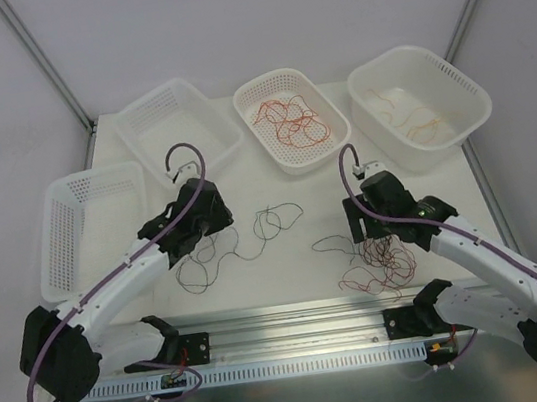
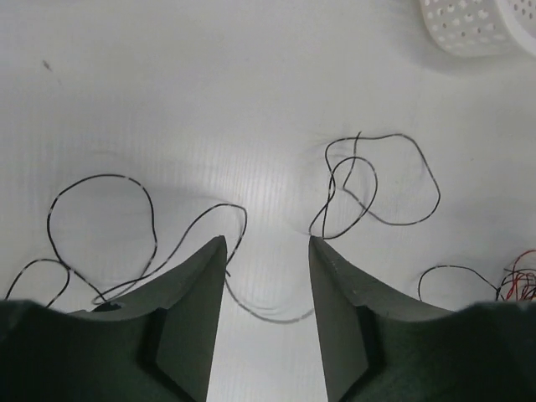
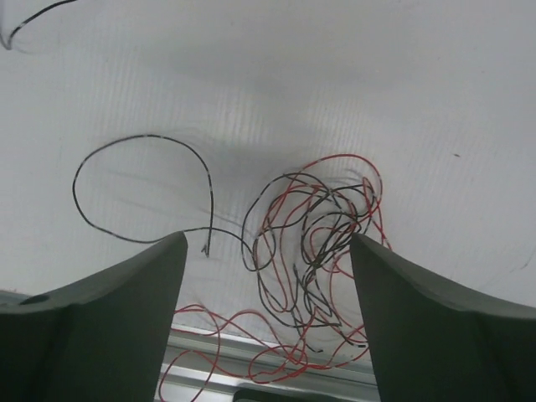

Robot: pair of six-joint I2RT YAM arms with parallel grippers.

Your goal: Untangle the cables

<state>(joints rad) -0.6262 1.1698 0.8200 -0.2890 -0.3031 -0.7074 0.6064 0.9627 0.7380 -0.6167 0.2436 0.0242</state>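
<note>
Overhead view first: white perforated plastic baskets line the far side of the white table point(image 1: 291, 179). The middle basket point(image 1: 330, 101) has a pile of thin red and orange cables point(image 1: 287, 122) in it, and the right-hand basket point(image 1: 454, 74) has a few orange strands point(image 1: 419, 123). A loose thin black cable point(image 1: 253, 234) sprawls on the table just beside the left claw point(image 1: 214, 231). A knot of red and black cables point(image 1: 384, 263) sits right under the right claw point(image 1: 367, 235).

Left wrist cam: the left claw point(image 2: 268, 276) is partway open with nothing gripped. Black cable loops point(image 2: 377, 184) lie flat on the table ahead.

Right wrist cam: the right claw point(image 3: 268, 247) is spread wide and holding nothing. The red and black knot point(image 3: 318, 243) lies between the fingers, spilling over the aluminium rail point(image 3: 209, 356).
</note>
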